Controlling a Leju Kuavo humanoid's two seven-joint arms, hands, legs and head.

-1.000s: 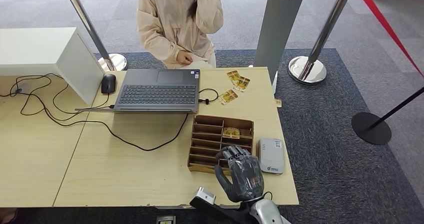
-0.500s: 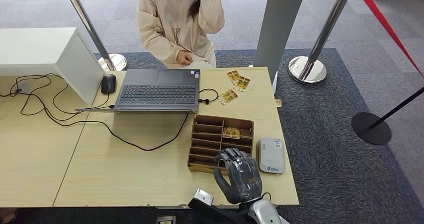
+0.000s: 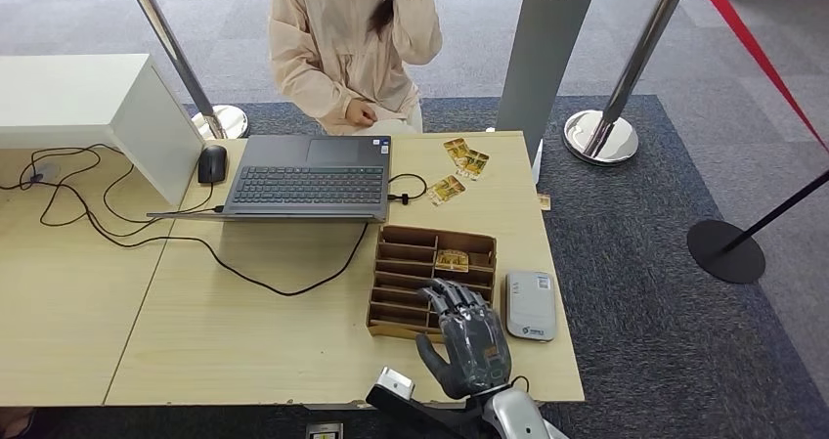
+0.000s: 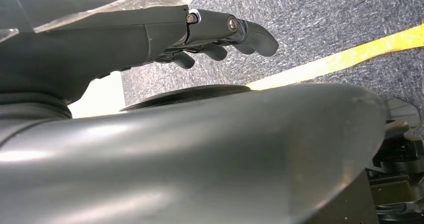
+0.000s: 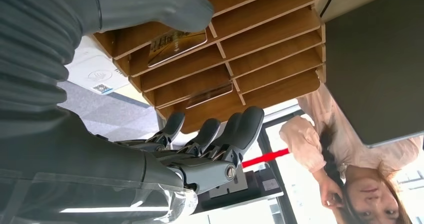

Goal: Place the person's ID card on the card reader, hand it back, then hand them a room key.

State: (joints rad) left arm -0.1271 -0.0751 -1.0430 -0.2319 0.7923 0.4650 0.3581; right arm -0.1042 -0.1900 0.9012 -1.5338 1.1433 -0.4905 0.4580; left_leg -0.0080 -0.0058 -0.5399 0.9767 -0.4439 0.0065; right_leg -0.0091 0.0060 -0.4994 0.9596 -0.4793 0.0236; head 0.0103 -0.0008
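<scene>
Two gold patterned room keys in the organizer [image 3: 391, 307]; right hand [image 3: 473, 339] fingers spread, empty

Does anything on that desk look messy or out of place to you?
A little. Three gold cards lie loose and crooked on the table beyond the wooden organizer, while two matching cards sit in slots. A black cable snakes across the table. The right hand hovers over the organizer, holding nothing.
</scene>
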